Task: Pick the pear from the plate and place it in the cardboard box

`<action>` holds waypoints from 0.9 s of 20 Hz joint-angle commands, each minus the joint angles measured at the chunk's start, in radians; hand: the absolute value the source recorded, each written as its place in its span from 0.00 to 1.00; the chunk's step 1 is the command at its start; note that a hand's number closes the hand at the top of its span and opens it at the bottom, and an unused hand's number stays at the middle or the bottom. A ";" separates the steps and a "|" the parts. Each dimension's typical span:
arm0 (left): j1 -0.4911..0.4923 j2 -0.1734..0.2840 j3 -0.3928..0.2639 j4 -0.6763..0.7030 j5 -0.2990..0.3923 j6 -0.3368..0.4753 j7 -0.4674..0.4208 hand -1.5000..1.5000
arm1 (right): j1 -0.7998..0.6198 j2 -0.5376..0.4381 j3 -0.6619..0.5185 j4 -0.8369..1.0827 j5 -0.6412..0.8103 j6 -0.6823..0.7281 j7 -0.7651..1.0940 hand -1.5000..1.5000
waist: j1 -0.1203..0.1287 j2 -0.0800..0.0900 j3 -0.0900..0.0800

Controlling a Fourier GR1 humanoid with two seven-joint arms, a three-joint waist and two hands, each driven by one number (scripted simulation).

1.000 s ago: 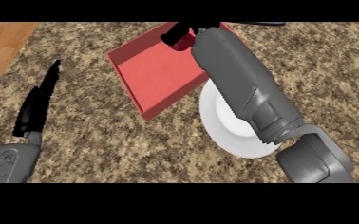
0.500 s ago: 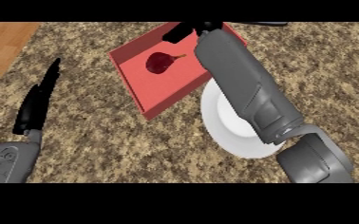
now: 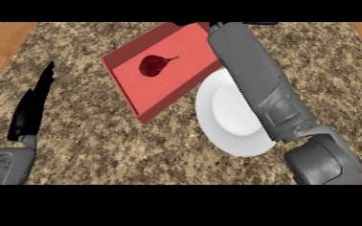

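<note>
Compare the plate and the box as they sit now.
The plate is white and round; the cardboard box is red and rectangular with raised walls. The plate holds nothing, while the box holds the dark red pear. The right forearm crosses the plate's right side and the box's far corner. Both rest on the counter.

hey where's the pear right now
In the head view the pear lies inside the red box, up and left of the white plate, with the right forearm passing just to its right.

dark red pear, red box, white plate
</note>
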 commanded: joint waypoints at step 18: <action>0.152 -0.002 0.059 -0.121 -0.009 -0.004 0.026 0.50 | 0.342 -0.328 -0.072 -0.161 -0.100 0.392 -0.177 0.00 | -0.077 -0.031 0.000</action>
